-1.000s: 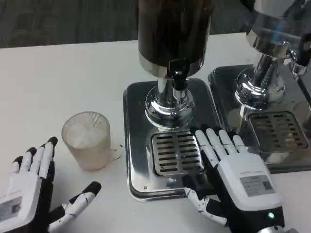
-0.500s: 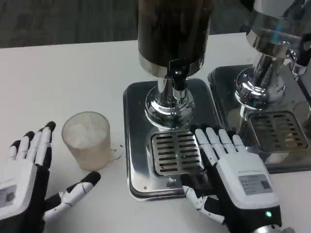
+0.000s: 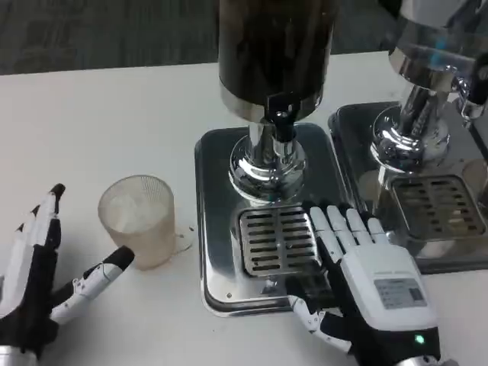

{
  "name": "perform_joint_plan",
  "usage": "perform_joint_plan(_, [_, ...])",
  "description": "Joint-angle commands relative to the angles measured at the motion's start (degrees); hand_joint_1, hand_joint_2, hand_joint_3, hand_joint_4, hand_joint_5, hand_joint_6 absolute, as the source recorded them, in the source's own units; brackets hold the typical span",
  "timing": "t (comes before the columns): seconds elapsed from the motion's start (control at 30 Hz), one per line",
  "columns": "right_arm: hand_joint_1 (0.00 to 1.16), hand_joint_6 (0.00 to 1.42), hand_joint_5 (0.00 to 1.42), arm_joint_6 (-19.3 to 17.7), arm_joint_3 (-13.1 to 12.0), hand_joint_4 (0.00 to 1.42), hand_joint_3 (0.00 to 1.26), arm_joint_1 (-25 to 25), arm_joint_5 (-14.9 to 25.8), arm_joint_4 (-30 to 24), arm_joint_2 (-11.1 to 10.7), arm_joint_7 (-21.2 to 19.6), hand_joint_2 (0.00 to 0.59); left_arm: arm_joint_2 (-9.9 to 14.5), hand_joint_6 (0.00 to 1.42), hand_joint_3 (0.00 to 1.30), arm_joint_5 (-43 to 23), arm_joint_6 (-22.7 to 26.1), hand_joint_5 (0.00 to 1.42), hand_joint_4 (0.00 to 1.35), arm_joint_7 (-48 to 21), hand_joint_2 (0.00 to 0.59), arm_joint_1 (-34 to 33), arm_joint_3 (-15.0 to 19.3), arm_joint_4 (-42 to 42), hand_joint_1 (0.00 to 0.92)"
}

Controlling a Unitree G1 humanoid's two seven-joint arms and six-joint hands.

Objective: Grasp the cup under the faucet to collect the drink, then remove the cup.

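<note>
A ribbed translucent cup [image 3: 139, 220] stands upright on the white table, left of the dispenser's steel tray [image 3: 217, 221]. The dark drink tank has a black faucet [image 3: 280, 116] above the slotted drip grate [image 3: 276, 239], and nothing stands on the grate. My left hand [image 3: 38, 271] is open at the lower left, fingers spread, thumb tip just short of the cup's base. My right hand [image 3: 366, 274] lies flat and open on the tray's right side, fingers reaching the grate's right edge.
A second dispenser [image 3: 427, 91] with its own steel tray [image 3: 358, 130] and grate stands at the right, close to my right hand. Open white table lies left of and behind the cup.
My left hand has drawn back toward the left edge and turned more edge-on, its thumb now pointing at the cup's base. The right hand and cup have stayed put.
</note>
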Motion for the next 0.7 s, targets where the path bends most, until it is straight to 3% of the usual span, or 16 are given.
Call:
perform_joint_plan(0.03, [0.37, 0.00, 0.00, 0.25, -0.35, 0.00, 0.01, -0.04, 0.44, -0.27, 0.00, -0.39, 0.435, -0.43, 0.00, 0.00, 0.52, -6.62, 0.00, 0.00, 2.35, 0.000, -3.03, -1.56, 6.38, 0.000])
perform_joint_plan(0.4, [0.36, 0.00, 0.00, -0.01, -1.05, 0.00, 0.01, -0.39, 1.12, -0.72, -0.83, 0.42, 0.427, -2.32, 0.00, 0.00, 2.11, -11.06, 0.00, 0.00, 7.74, 0.017, -10.40, -4.30, 19.45, 0.166])
perform_joint_plan(0.7, [0.37, 0.00, 0.00, 0.24, -1.02, 0.00, 0.01, -0.28, 1.16, -1.18, -0.93, 1.01, 0.414, -2.17, 0.00, 0.00, 4.42, -11.37, 0.01, 0.00, 11.03, 0.023, -15.76, -7.30, 25.35, 0.205])
